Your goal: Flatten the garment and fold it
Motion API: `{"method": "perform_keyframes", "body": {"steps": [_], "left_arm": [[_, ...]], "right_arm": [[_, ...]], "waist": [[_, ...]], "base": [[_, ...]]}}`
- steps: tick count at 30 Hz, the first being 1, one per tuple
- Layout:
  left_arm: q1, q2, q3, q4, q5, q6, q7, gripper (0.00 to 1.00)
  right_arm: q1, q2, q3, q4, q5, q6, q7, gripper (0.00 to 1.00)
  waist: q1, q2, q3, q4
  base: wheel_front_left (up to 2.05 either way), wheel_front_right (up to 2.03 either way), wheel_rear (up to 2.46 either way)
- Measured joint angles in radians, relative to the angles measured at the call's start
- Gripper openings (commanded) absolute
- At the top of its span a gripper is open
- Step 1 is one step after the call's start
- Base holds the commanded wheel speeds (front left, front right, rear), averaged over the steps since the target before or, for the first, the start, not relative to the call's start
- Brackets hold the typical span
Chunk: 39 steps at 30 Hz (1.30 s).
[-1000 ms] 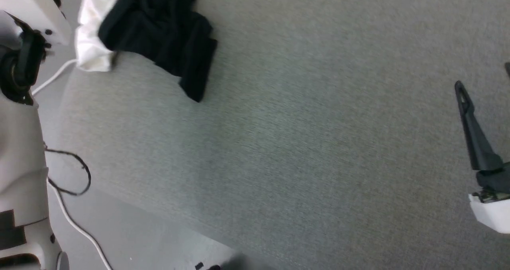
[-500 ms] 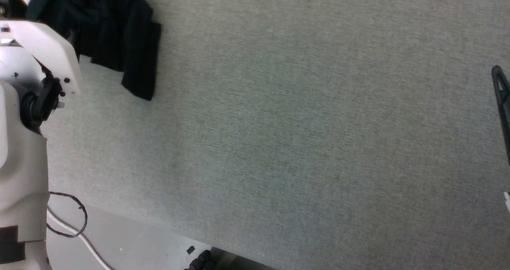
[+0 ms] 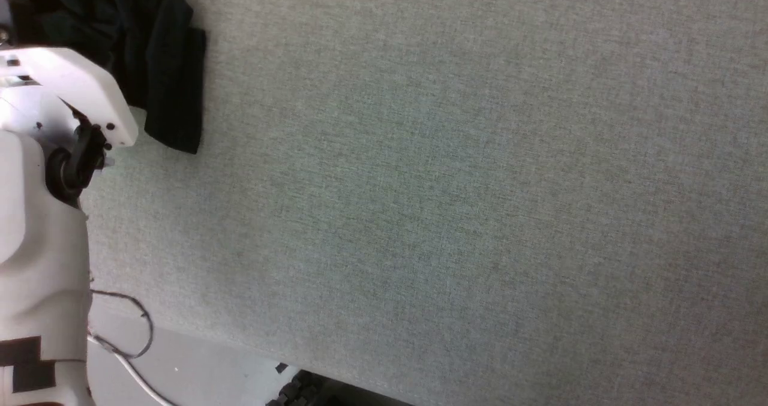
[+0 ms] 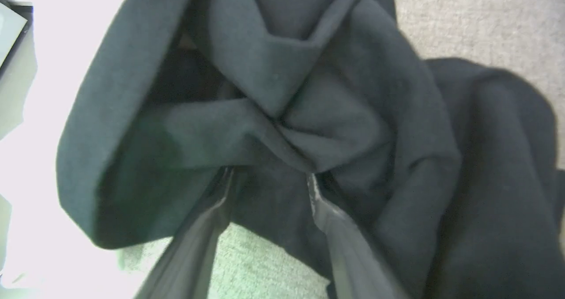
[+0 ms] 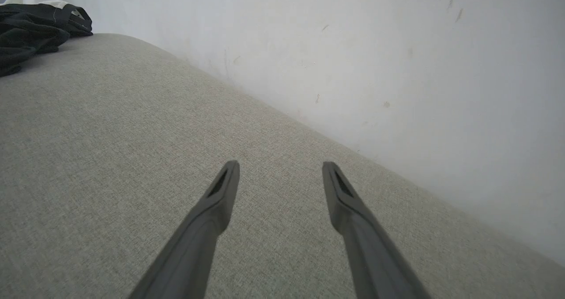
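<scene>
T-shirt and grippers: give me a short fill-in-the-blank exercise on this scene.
In the head view the crumpled T-shirt sits in the upper ____ corner.
The left gripper, open, has its tips in the folds of the ____.
The right gripper holds nothing, its jaws ____.
Beyond the grey upholstered surface stands a white ____.
Missing words: left; T-shirt; open; wall

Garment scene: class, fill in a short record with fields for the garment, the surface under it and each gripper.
item: garment, black folds showing
state: crumpled in a heap, not yet flattened
place: on the grey fabric surface, at the upper left of the head view
left arm: left gripper, fingers apart, tips pushed into the dark folds
right arm: right gripper, open, holding nothing, over bare surface well away from the garment
backdrop: pale wall along the surface's edge
</scene>
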Motion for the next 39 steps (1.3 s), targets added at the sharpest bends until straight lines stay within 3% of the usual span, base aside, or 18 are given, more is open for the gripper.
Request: {"method": "perform_keyframes", "body": {"steps": [1, 2, 10, 17, 27, 35, 39], "left_arm": [[-0.002, -0.005, 0.004, 0.005, -0.006, 0.002, -0.018, 0.27], [-0.003, -0.012, 0.007, 0.010, -0.011, 0.002, -0.036, 0.00], [-0.022, -0.024, 0.023, 0.078, -0.033, 0.000, -0.143, 0.00], [-0.068, 0.018, 0.052, 0.067, -0.046, 0.007, -0.176, 0.00], [-0.158, 0.112, 0.030, -0.095, -0.003, 0.007, -0.184, 0.00], [-0.297, 0.111, -0.044, -0.228, 0.028, -0.002, -0.151, 0.00], [-0.388, 0.085, -0.095, -0.254, 0.035, -0.010, -0.135, 0.00]], "right_arm": [[0.000, -0.002, -0.002, 0.000, 0.001, 0.000, 0.000, 1.00], [0.000, -0.003, -0.002, 0.000, 0.001, 0.000, 0.001, 1.00], [-0.001, -0.003, 0.000, 0.008, 0.002, 0.000, -0.007, 1.00], [-0.007, 0.035, 0.029, 0.049, 0.002, 0.000, -0.047, 1.00], [-0.028, 0.136, 0.098, 0.151, -0.008, 0.000, -0.125, 1.00], [-0.027, 0.242, 0.128, 0.245, -0.028, 0.000, -0.196, 1.00], [-0.019, 0.288, 0.123, 0.288, -0.043, 0.000, -0.230, 1.00]], "waist": [[0.0000, 0.0000, 0.003, -0.001], [0.0000, 0.0000, 0.004, -0.002], [0.0001, 0.0000, -0.012, -0.009], [0.0002, 0.0000, -0.060, -0.014], [0.0001, 0.0000, -0.176, -0.023], [0.0000, 0.0000, -0.295, -0.035], [-0.0001, 0.0000, -0.358, -0.047]], "base": [[0.00, 0.00, 0.00], [0.00, 0.00, 0.00], [0.00, 0.00, 0.00], [0.00, 0.00, 0.00], [0.00, 0.00, 0.00], [0.00, 0.00, 0.00], [0.00, 0.00, 0.00]]}}
